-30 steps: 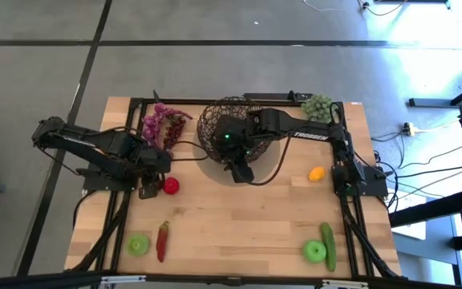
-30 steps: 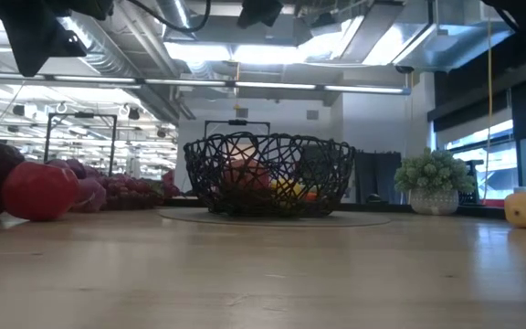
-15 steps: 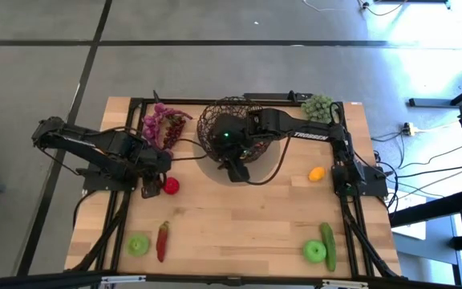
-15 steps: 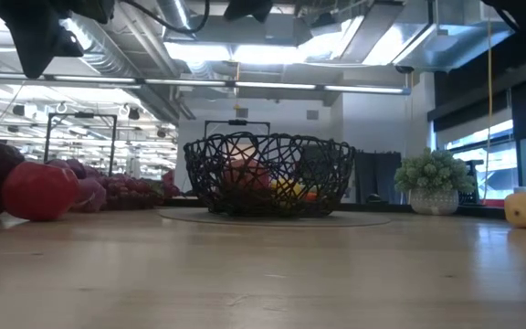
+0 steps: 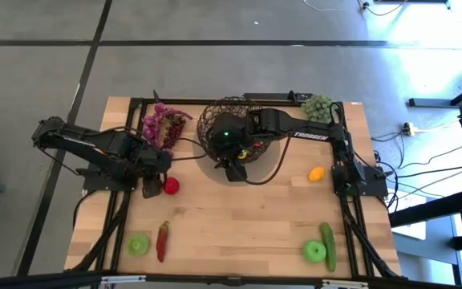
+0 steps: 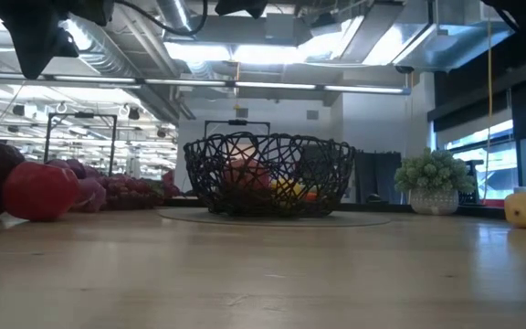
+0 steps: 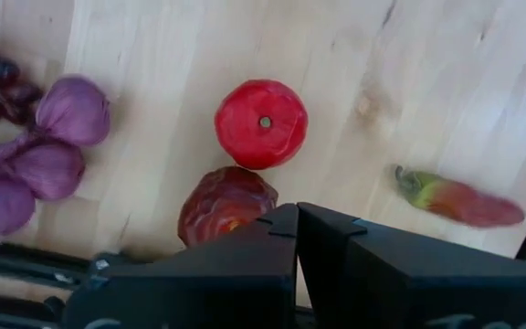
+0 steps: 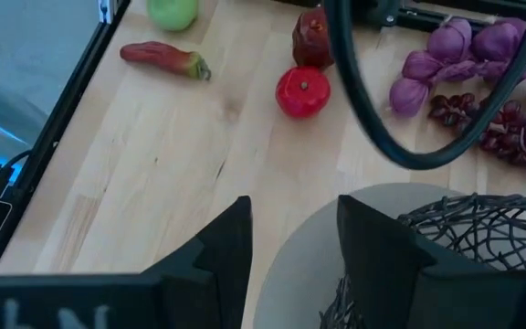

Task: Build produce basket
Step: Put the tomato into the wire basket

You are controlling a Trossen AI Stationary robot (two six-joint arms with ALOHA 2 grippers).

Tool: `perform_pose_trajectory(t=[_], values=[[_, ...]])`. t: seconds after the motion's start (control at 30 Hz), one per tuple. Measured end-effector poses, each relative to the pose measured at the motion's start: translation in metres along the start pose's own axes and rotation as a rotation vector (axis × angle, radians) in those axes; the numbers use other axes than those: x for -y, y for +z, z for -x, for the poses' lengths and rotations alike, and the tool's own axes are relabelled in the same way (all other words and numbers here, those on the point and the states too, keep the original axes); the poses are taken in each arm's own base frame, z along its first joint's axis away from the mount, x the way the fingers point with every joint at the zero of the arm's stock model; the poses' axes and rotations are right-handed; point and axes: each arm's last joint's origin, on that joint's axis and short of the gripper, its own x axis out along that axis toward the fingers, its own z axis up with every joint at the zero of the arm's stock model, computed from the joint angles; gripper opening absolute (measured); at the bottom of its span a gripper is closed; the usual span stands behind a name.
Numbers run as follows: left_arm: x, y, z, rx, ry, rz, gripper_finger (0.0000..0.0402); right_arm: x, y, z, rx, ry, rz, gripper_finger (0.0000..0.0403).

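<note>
The dark woven wire basket [image 5: 229, 128] stands on a round grey mat at the table's far middle. It shows through its mesh [image 6: 269, 174] a reddish fruit and something yellow and orange. My right gripper [image 5: 232, 167] hovers open over the basket's near rim [image 8: 464, 242], holding nothing. My left gripper [image 5: 147, 189] hangs shut above the table's left side, over a dark red apple [image 7: 226, 203] and beside a bright red apple [image 5: 170, 185]. Purple grapes [image 5: 164, 124] lie left of the basket. A yellow lemon [image 5: 317, 172] rests on the table to the right.
A red chilli [image 5: 162, 240] and a green apple [image 5: 139, 245] lie near the left front edge. Another green apple [image 5: 314, 251] and a cucumber [image 5: 328, 241] lie near the right front edge. A pale green bumpy cluster [image 5: 318, 106] sits at the far right. Bare wood fills the middle front.
My right gripper has risen and drifted a little toward the table's left, over the basket's near rim. The basket and the fruits have stayed where they were.
</note>
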Motion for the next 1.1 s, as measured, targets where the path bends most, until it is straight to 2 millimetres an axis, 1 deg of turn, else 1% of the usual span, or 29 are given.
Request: perform_pose_trajectory(t=[0.07, 0.17, 0.53, 0.67, 0.8, 0.87, 0.97, 1.1], values=[[0.000, 0.001, 0.000, 0.013, 0.005, 0.031, 0.0005, 0.000, 0.000, 0.000, 0.001, 0.000, 0.000, 0.0155], [-0.001, 0.002, 0.000, 0.037, 0.040, 0.031, 0.0026, 0.000, 0.000, 0.000, 0.004, -0.001, 0.001, 0.0155], [0.000, 0.003, 0.000, 0.055, 0.034, 0.041, 0.0162, 0.000, 0.001, 0.000, 0.005, -0.001, 0.001, 0.0155], [0.001, 0.008, -0.003, 0.059, 0.028, 0.080, 0.0204, 0.000, 0.001, 0.000, 0.005, -0.001, 0.001, 0.0155], [0.000, 0.015, -0.008, 0.059, 0.023, 0.094, 0.0237, 0.000, 0.001, 0.000, 0.007, -0.001, 0.002, 0.0155], [-0.002, 0.018, -0.015, 0.054, 0.049, 0.090, 0.0250, 0.000, 0.001, 0.000, 0.012, -0.003, 0.002, 0.0155], [-0.003, 0.018, -0.035, 0.007, 0.070, 0.093, 0.0264, 0.000, 0.001, 0.000, 0.015, -0.003, 0.003, 0.0155], [-0.003, 0.015, -0.057, -0.055, 0.036, 0.089, 0.0269, 0.001, 0.003, 0.000, 0.028, -0.007, 0.006, 0.0155]])
